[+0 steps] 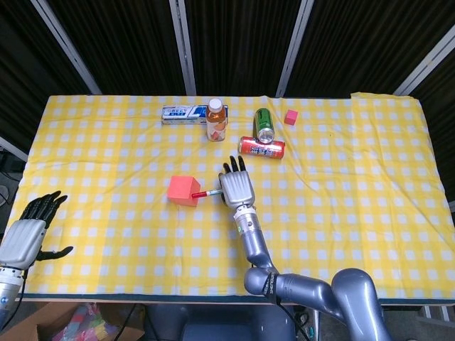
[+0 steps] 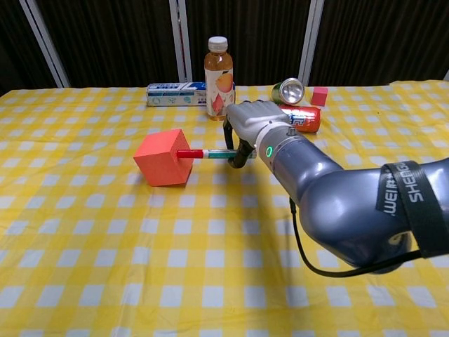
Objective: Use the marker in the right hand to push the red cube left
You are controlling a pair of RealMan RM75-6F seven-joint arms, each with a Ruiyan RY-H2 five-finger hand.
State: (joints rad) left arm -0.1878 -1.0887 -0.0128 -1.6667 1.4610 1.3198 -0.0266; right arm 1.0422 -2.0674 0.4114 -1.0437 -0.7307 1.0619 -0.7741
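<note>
The red cube sits on the yellow checked cloth, left of the table's middle. My right hand grips a marker that lies level and points left. The marker's red tip touches the cube's right face. At the near left corner, above the cloth, my left hand hangs with its fingers spread and nothing in it; the chest view does not show it.
Behind the cube stand a juice bottle and a flat blue-white box. A green can, a red can lying on its side and a small red block sit at the back right.
</note>
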